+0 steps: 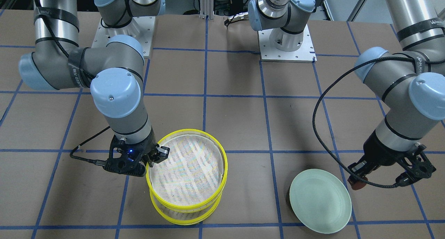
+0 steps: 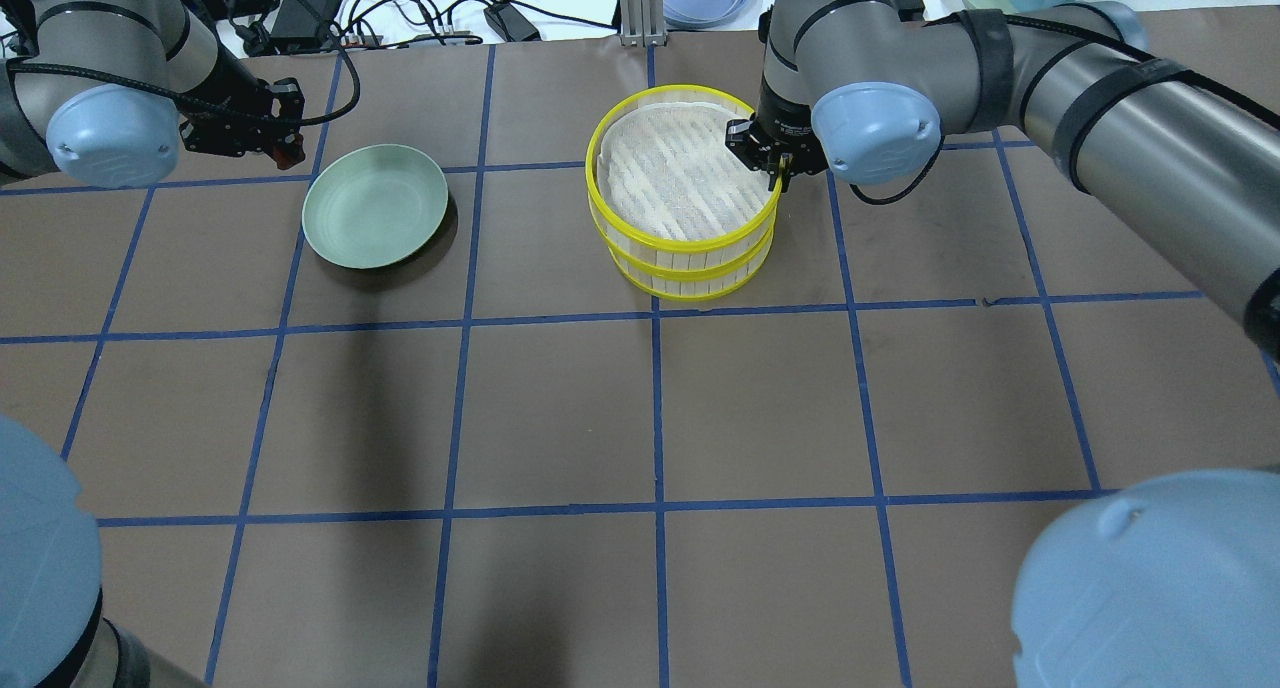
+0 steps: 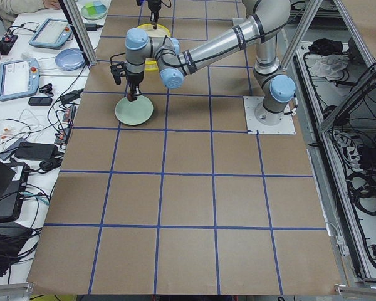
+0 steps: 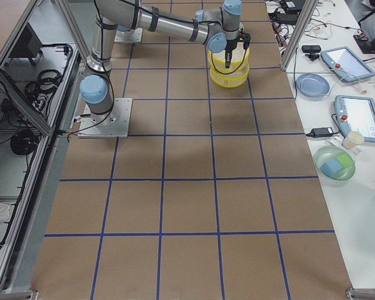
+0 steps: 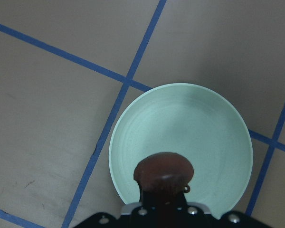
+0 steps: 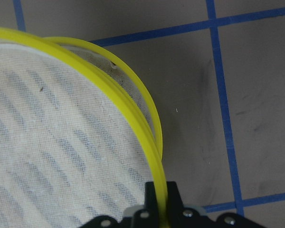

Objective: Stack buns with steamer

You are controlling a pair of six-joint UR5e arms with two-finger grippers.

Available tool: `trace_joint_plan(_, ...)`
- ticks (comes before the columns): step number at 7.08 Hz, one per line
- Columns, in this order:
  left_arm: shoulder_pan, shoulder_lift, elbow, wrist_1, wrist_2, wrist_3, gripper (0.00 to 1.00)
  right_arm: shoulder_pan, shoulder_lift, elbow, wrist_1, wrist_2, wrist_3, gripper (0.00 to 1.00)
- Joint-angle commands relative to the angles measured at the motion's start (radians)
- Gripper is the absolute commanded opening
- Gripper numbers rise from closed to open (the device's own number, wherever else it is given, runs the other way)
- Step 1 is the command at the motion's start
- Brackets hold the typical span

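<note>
Two yellow-rimmed steamer tiers are not yet stacked, the upper tier (image 1: 186,169) held slightly offset just above the lower tier (image 1: 187,216). The upper tier's white mesh is bare. My right gripper (image 1: 153,161) is shut on the upper tier's rim (image 6: 133,118); one finger is inside the rim and one outside. My left gripper (image 1: 358,181) is shut on the dark reddish-brown bun (image 5: 164,173) and holds it above the near edge of the pale green plate (image 5: 190,123). The cream-white bun is hidden from every view.
The green plate (image 2: 375,206) lies about one grid square left of the steamer tiers (image 2: 690,198) in the overhead view and has nothing on it. Blue tape lines grid the brown table. Tablets, bowls and cables lie past the far edge.
</note>
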Motion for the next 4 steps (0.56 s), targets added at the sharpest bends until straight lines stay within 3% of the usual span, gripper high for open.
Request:
trace_joint_plan(1,-0.001,0.01,0.0,0.0,-0.002,-0.001,0.0,0.0,0.018,0.0,-0.009,0.0,0.028,0.0)
trace_joint_plan(4,0.0,0.002,0.0,0.005,0.003,-0.001,0.0,0.0,0.029,0.004,-0.046,-0.011,0.028,0.0)
